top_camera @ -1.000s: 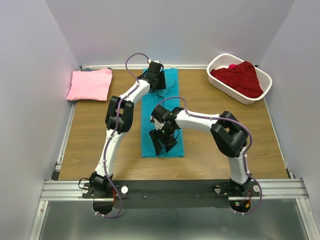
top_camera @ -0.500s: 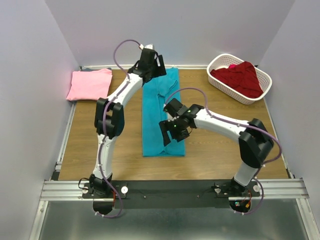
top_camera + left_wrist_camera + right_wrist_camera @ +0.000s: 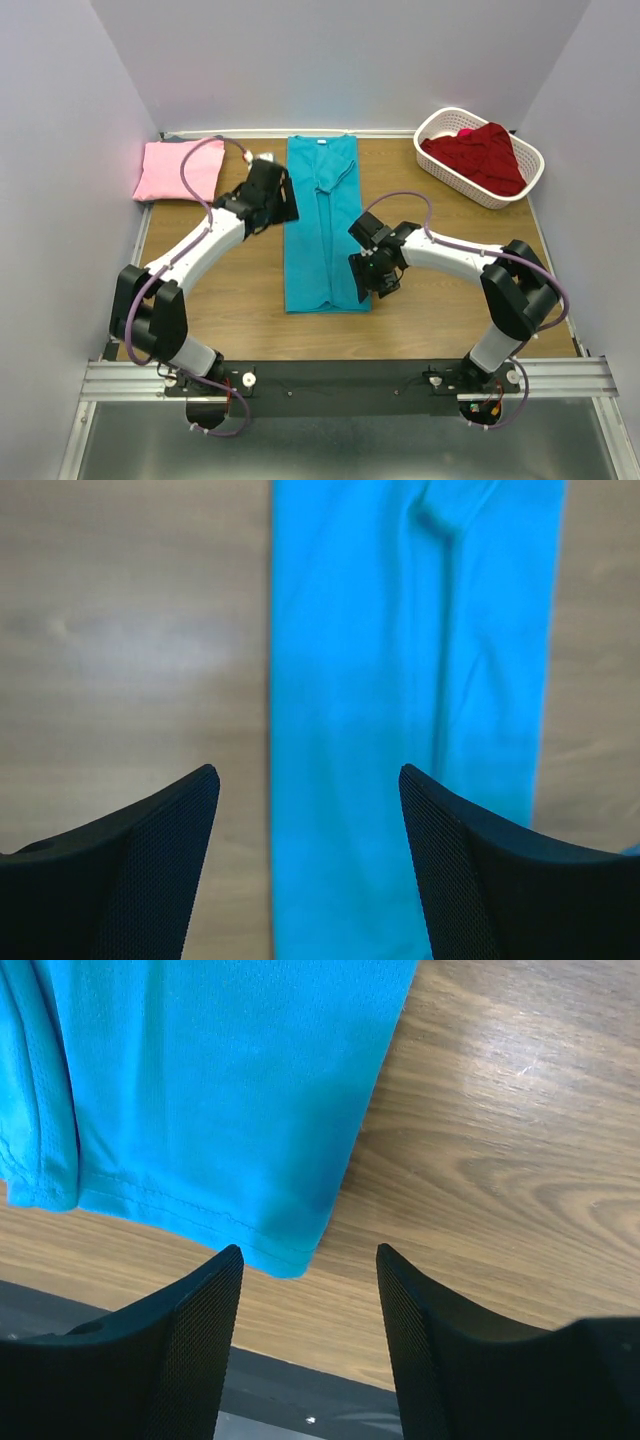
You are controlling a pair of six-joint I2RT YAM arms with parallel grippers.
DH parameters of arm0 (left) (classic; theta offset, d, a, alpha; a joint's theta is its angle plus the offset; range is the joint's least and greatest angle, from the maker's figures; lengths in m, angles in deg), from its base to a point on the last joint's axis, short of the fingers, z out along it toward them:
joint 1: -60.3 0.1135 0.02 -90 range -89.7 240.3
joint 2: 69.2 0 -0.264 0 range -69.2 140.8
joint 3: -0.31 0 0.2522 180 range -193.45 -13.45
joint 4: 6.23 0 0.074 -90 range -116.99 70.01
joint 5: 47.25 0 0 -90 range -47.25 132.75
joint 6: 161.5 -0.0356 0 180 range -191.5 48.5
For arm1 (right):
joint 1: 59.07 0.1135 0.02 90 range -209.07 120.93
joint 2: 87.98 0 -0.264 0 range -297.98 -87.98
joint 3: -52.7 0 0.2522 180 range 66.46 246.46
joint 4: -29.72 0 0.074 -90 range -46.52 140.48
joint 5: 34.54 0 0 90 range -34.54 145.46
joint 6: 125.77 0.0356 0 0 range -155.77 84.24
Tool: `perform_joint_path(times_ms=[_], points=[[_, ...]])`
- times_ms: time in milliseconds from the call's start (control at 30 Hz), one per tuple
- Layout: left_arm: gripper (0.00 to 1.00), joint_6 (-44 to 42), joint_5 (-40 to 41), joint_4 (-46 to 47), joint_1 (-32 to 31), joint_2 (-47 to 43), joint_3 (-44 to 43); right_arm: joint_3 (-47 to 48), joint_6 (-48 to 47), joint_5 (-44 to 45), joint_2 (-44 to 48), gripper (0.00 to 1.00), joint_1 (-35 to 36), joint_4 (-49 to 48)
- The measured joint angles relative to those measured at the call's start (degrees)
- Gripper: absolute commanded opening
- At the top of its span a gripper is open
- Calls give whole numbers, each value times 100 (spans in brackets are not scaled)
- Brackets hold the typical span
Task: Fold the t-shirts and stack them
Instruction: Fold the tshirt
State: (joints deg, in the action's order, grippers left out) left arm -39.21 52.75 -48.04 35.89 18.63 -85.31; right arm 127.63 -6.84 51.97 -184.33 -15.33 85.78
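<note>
Right gripper [image 3: 308, 1260]: jaws apart, empty, over the near right hem corner of the teal shirt [image 3: 318, 230], a long narrow strip mid-table [image 3: 450, 200]. Left gripper [image 3: 308, 775]: jaws apart, empty, above its left edge. Far left, folded pink shirt [image 3: 180, 170]. Far right, red shirt [image 3: 480, 155] in basket [image 3: 440, 118].

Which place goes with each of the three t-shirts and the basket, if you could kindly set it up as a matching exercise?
Things
1. teal t-shirt
2. pink t-shirt
3. dark red t-shirt
4. white basket

Places
A. heaped inside the basket
B. far right corner of the table
C. folded, far left corner
D. laid out as a long strip in the middle

Pairs: 1-D, 2-C, 3-A, 4-B
</note>
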Motion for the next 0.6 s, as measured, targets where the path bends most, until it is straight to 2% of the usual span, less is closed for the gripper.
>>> perform_joint_path(times_ms=[67, 200, 333, 600], points=[[79, 138, -35, -188, -184, -389, 892, -44, 59, 0, 0, 61, 0, -68], [79, 417, -155, -632, -476, -1154, 1917, -107, 179, -4, 0, 57, -11, -197], [78, 688, -275, -739, -748, -1626, 2343, -195, 284, -24, 0, 54, -26, -245], [77, 966, -389, -822, -1137, -1565, 2583, -350, 409, -114, -13, 51, -28, -289]])
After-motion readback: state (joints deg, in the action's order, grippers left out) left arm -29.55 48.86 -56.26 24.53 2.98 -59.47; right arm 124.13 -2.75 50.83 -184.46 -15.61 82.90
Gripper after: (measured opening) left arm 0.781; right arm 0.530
